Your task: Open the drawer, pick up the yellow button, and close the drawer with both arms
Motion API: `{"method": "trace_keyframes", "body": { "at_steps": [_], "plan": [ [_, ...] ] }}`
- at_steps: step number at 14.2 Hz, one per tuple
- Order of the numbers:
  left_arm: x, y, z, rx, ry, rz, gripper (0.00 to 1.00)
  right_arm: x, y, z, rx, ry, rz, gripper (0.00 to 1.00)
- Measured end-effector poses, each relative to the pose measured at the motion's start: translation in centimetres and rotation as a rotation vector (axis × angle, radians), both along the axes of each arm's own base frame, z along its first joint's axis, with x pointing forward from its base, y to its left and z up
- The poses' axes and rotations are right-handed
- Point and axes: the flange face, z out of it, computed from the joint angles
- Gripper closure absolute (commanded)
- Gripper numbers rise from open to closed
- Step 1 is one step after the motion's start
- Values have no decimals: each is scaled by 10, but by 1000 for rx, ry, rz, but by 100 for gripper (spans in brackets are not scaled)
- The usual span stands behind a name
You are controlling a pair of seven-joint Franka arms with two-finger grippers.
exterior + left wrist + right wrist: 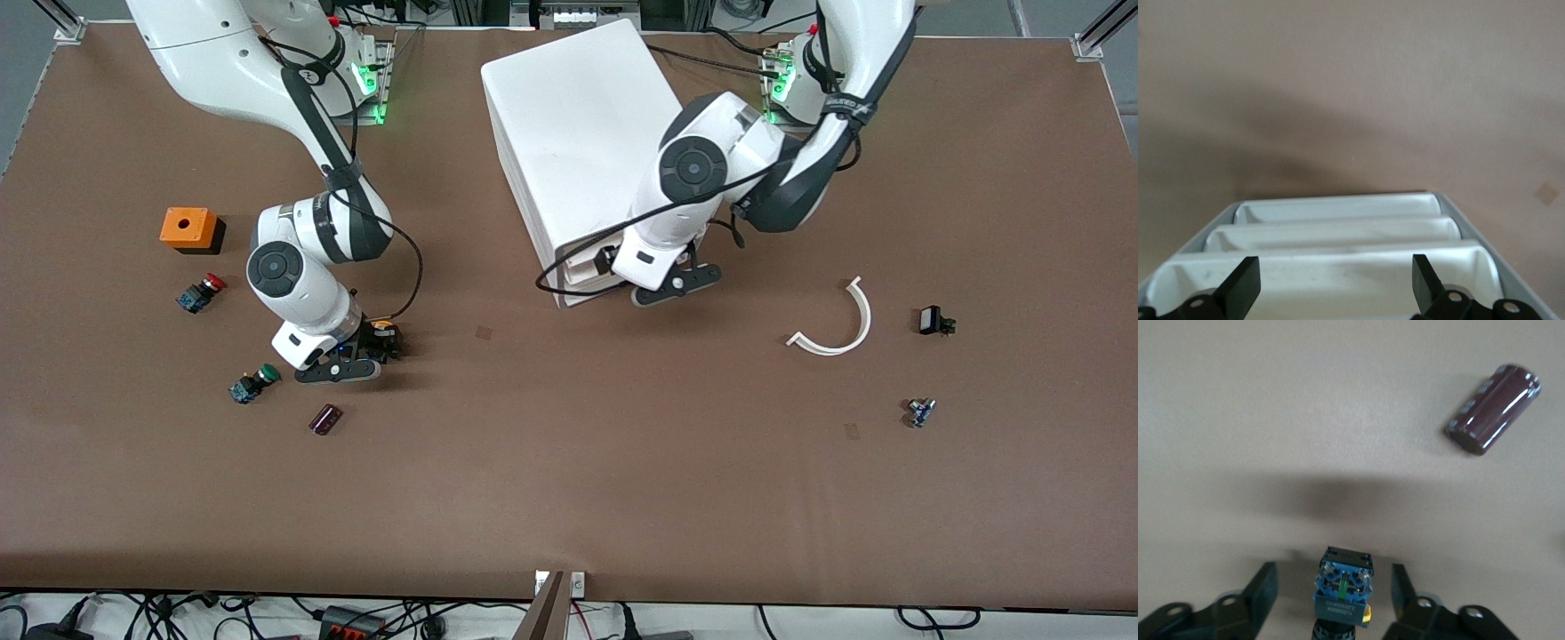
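The button (1341,587), with its blue base and a sliver of yellow cap, lies on the table between the fingers of my right gripper (1335,588), with a gap on each side. That gripper is open. In the front view the button's orange cap (384,328) shows at the right gripper (378,345), toward the right arm's end of the table. My left gripper (1335,270) is open and hangs at the front of the white cabinet (578,133), fingers wide to either side of the top drawer (1371,267). The left gripper (653,289) holds nothing.
An orange box (188,228), a red-capped button (201,292), a green-capped button (253,383) and a dark cylinder (325,419) lie around the right gripper. A white curved strip (840,322) and two small parts (934,321) (920,412) lie toward the left arm's end.
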Motion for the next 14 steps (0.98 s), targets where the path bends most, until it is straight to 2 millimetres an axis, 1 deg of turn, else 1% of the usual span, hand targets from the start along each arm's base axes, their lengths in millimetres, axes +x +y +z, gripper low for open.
{"method": "trace_keyframes", "body": {
  "at_steps": [2,4,6,8,10,11,14],
  "plan": [
    [25,31,24,6,-12,44,0,10,2,22,2,-2,-1,0],
    [51,75,51,41,-26,8,0,22,1,57,5,-9,-8,0],
    [74,120,71,43,-44,-48,0,31,-11,92,1,5,-29,0],
    [94,166,80,41,-61,-92,0,36,-27,128,-4,37,-55,0],
    [104,206,86,51,-48,-139,0,40,-43,163,-11,71,-78,0],
    [106,222,95,53,-42,-162,0,41,-51,179,-17,89,-86,0],
    [99,265,138,59,-20,-270,0,49,-67,235,-26,100,-103,0]
  ]
}}
